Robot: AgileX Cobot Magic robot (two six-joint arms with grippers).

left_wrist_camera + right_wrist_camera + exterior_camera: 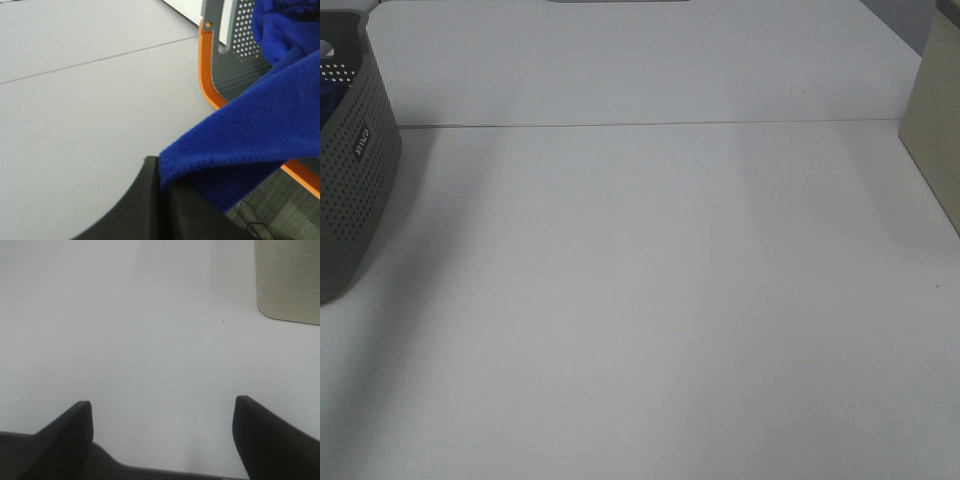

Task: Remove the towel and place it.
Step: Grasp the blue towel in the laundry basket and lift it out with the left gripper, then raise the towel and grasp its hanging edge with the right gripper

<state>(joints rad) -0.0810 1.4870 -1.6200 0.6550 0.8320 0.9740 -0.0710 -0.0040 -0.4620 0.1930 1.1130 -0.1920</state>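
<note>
The deep blue towel (pixel 260 125) hangs out over the orange-edged rim of the grey perforated basket (pixel 240 30). My left gripper (pixel 161 172) is shut on the towel's hemmed edge, which is pinched between the two dark fingers just outside the basket. In the exterior high view only the basket (pixel 355 180) shows at the far left, with a sliver of the blue towel (pixel 328 95) inside it. Neither arm shows there. My right gripper (pixel 162 412) is open and empty above the bare white table.
A beige box (pixel 935 120) stands at the table's right edge and also shows in the right wrist view (pixel 287 280). A seam (pixel 650 124) runs across the white table (pixel 650 300) towards the back.
</note>
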